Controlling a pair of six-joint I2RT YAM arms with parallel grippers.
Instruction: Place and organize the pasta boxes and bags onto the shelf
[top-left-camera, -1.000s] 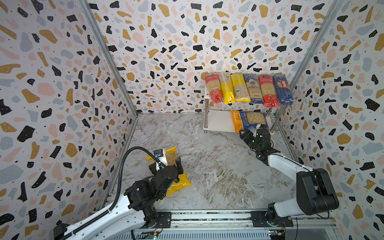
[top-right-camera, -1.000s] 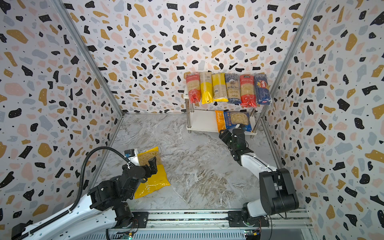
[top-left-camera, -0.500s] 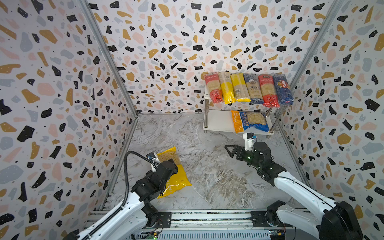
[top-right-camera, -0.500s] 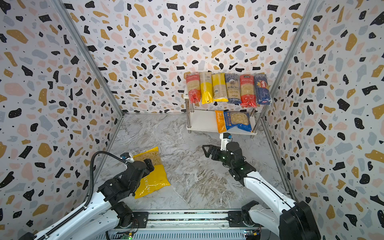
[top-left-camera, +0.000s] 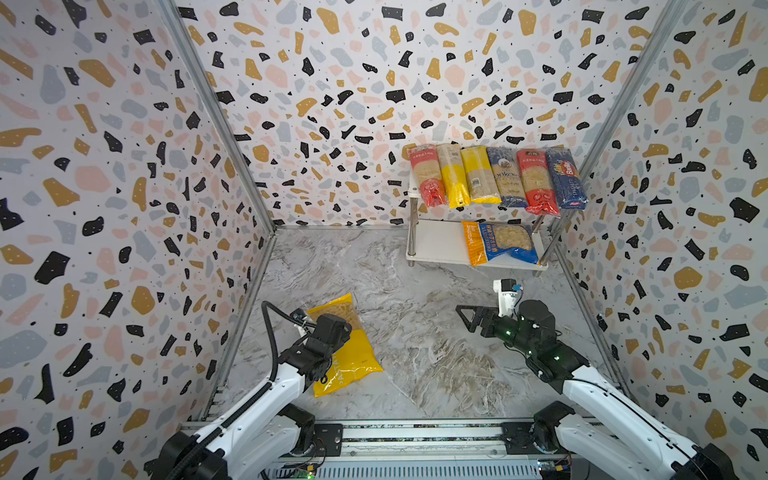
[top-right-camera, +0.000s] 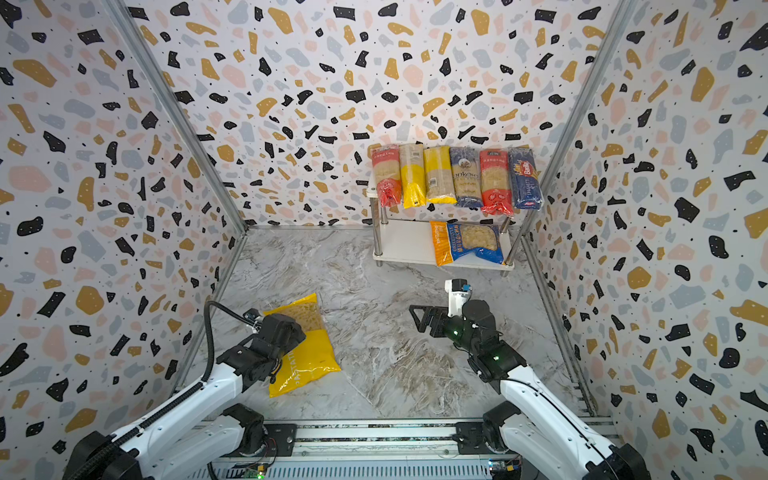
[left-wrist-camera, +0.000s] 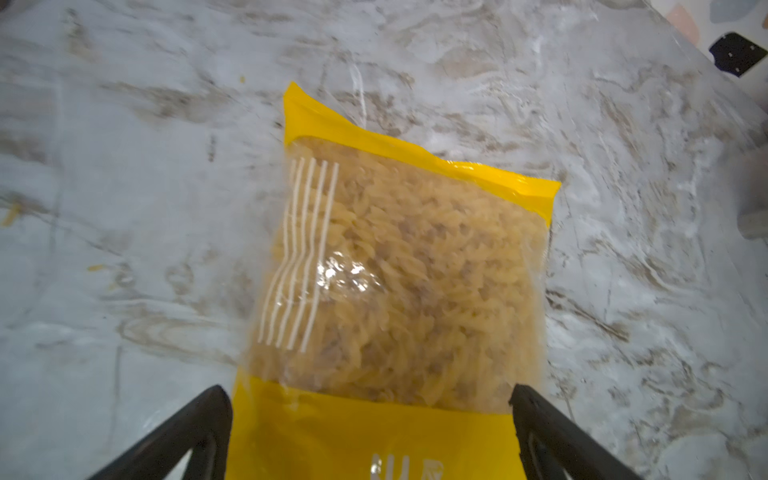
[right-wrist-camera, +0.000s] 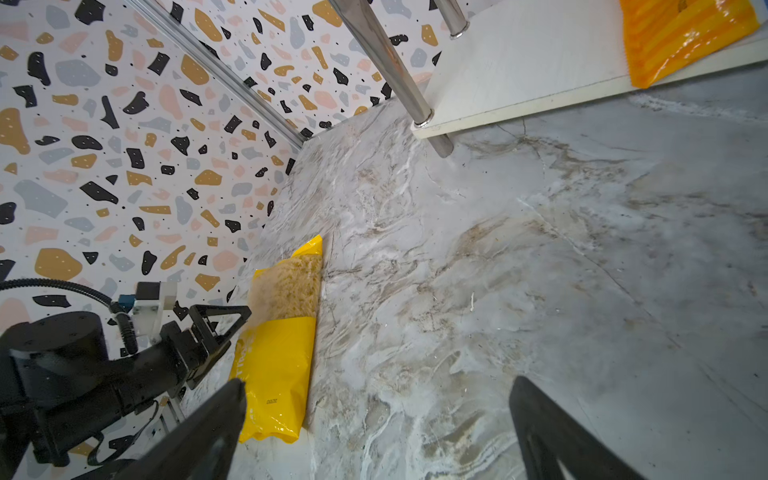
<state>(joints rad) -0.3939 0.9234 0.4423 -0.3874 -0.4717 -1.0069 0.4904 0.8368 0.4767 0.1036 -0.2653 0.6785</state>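
1. The yellow bag is seen flat on the marble floor, well apart from the shelf, with its long axis front-to-back and its clear window end pointed at the back wall.
2. It is flanked by the left gripper, jaws spread wide.
3. The right gripper is held open, empty.

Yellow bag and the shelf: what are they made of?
Yellow bag: thin glossy plastic film, by its glare and crinkles; a clear window shows spiral pasta. Shelf: matte white boards, probably laminated wood or plastic; posts look like polished chrome metal, mirror-bright.
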